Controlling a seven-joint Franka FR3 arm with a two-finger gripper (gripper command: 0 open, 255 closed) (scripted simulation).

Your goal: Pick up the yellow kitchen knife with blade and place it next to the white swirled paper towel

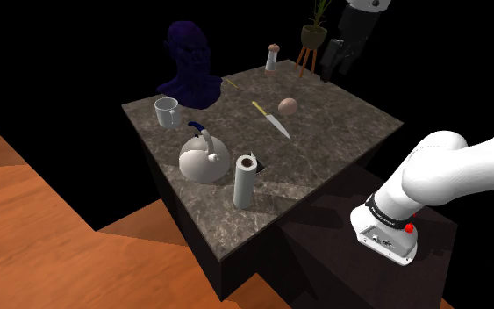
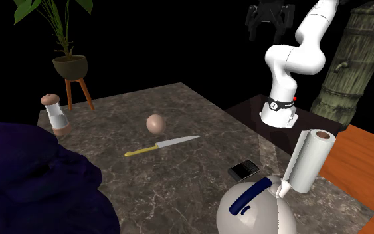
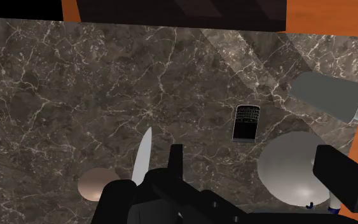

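The knife (image 1: 271,120), with a yellow handle and a pale blade, lies flat near the middle of the dark marble table (image 1: 332,132). It shows in the second exterior view as the knife (image 2: 162,145) and under the hand as a blade (image 3: 142,153). The white paper towel roll (image 1: 246,182) stands upright near the table's front edge, beside a grey kettle (image 1: 203,158); the same roll (image 2: 309,161) appears at the second exterior view's right. My gripper (image 1: 337,57) hangs high above the table's far side, open and holding nothing. It appears again as the gripper (image 2: 270,16) and gripper (image 3: 231,191).
A brownish ball (image 1: 288,106) sits close to the knife. A black phone (image 1: 261,163) lies by the roll. A white mug (image 1: 166,111), a dark blue bust (image 1: 190,61), a shaker (image 1: 272,57) and a potted plant (image 1: 313,35) stand along the far edges.
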